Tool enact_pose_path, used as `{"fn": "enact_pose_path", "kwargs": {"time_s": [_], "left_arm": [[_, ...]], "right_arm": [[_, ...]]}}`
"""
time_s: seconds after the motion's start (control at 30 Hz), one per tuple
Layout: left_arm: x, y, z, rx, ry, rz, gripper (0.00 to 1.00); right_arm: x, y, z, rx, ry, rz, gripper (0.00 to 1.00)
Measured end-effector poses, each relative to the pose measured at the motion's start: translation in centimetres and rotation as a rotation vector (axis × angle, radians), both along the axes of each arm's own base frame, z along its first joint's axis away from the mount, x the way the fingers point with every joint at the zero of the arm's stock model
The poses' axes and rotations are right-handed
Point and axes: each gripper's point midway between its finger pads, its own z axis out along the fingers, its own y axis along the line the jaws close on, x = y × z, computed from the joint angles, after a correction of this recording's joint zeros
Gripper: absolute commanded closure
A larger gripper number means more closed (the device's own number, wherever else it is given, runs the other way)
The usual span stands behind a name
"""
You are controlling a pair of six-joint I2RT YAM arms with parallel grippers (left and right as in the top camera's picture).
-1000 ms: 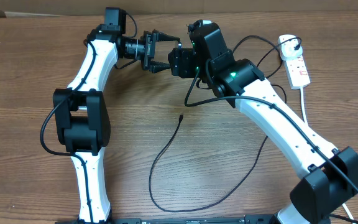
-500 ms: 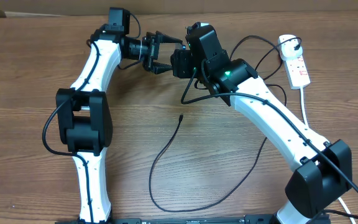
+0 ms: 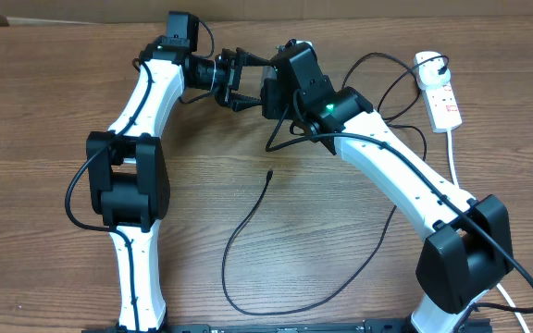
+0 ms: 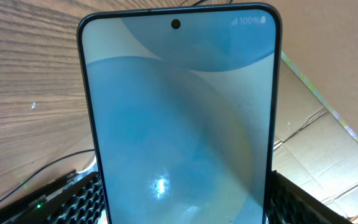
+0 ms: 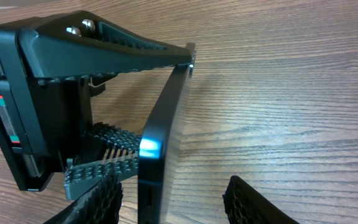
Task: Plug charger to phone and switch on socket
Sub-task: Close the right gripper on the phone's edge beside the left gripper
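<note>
Left wrist view: the phone [image 4: 179, 124], cyan screen lit, sits clamped across its width in the left pincer [image 3: 248, 79], above the counter [image 5: 291, 93]. The right pincer [image 5: 176, 196] straddles the phone's edge, its 2 fingers apart, with a gap on 1 side. The charger [image 3: 270, 174] lies loose on the counter.

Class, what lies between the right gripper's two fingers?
The phone, seen edge-on and clamped by the left gripper, lies between them; the right wrist view shows it.
</note>
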Motion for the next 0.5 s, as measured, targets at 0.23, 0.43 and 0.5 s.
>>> {"fn": "enact_pose_path", "kwargs": {"time_s": [0.23,0.43,0.5], "left_arm": [[0.0,0.0,0.0,0.002,-0.027,-0.011,0.30],[0.1,0.1,-0.2,0.015,-0.029,-0.005,0.31],[0.1,0.1,-0.2,0.018,-0.029,-0.004,0.30]], "right_arm": [[0.2,0.0,-0.5,-0.007,0.003,-0.007,0.50],[0.6,0.2,-1.2,0.000,0.008,-0.015,0.54],[0.7,0.3,-1.1,0.005,0.002,-0.017,0.55]]}}
